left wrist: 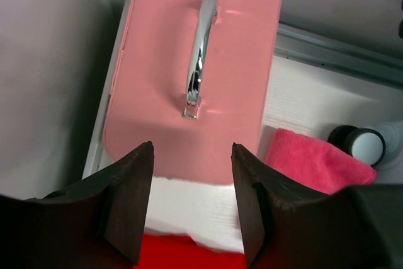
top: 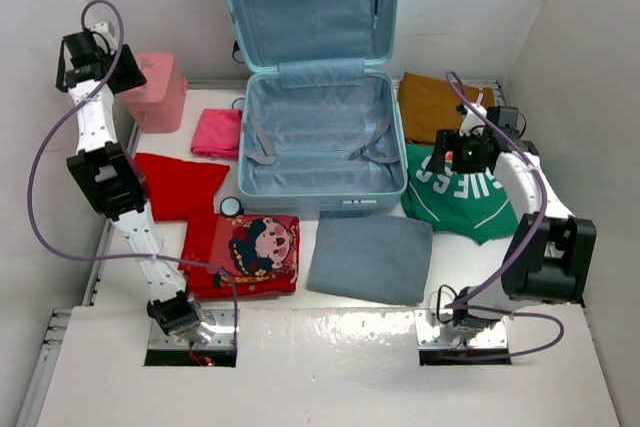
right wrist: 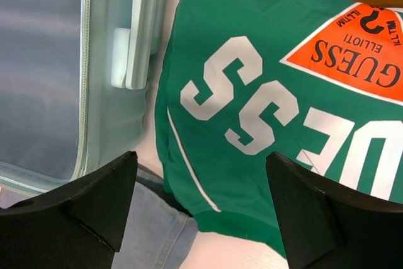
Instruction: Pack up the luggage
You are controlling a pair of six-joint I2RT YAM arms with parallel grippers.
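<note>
The pale blue luggage (top: 300,199) lies open at the table's middle, lid propped up at the back; inside I see only lining and straps. Its side wall shows in the right wrist view (right wrist: 135,29), and a wheel (left wrist: 365,144) in the left wrist view. My left gripper (top: 125,69) is open and empty, high above the near end of the small pink case (left wrist: 195,61); its fingers (left wrist: 129,193) frame bare table and red cloth. My right gripper (top: 455,154) is open and empty above the green GUESS shirt (right wrist: 252,111), right of the luggage.
Around the luggage lie a pink towel (top: 218,132), a red cloth (top: 180,185), a red printed shirt (top: 243,252), a folded grey cloth (top: 370,255), a brown cloth (top: 432,107) and a small round object (top: 232,205). White walls close in on the left, back and right.
</note>
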